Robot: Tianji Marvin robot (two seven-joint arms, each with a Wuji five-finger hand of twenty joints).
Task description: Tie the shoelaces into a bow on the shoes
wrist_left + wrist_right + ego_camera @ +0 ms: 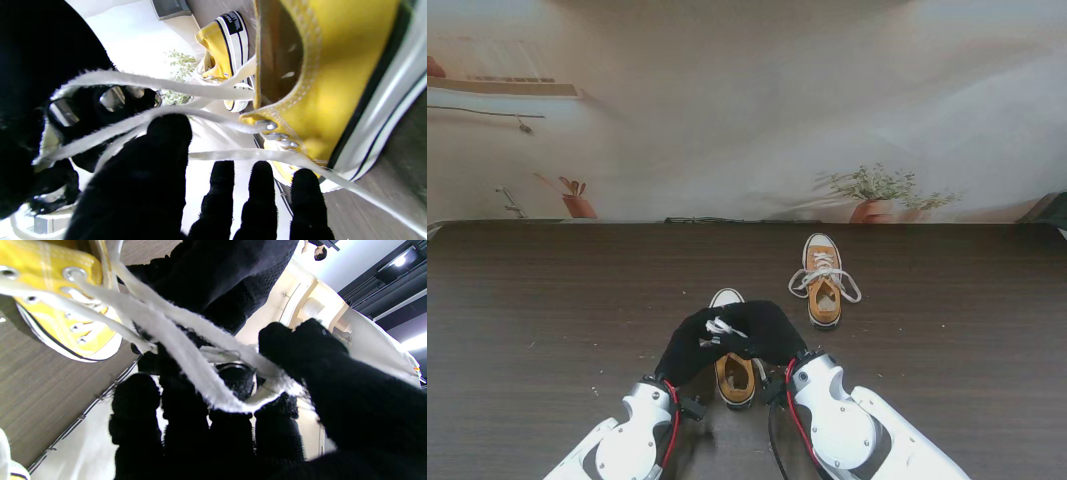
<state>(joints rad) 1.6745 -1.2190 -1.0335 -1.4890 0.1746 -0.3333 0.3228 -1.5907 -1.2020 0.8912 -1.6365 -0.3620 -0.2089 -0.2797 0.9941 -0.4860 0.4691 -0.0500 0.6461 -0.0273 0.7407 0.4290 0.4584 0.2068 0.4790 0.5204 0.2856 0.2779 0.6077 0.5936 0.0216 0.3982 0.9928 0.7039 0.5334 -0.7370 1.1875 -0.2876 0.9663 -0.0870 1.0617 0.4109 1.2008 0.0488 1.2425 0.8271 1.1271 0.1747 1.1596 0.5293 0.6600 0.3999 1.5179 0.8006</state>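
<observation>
One shoe [735, 372] lies on the table [547, 320] near its near edge, about midway along. Both robot hands meet over it, the left robot hand [689, 345] beside the right robot hand [769, 332]. The second shoe [823, 281] lies farther from me, toward the right, nearer the far edge.

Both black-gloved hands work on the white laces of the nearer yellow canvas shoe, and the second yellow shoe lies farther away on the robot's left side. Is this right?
Not quite. In the stand view the second yellow shoe lies farther away on the robot's right, not its left. The rest holds: the left hand and right hand meet over the nearer yellow canvas shoe, handling its white laces.
</observation>
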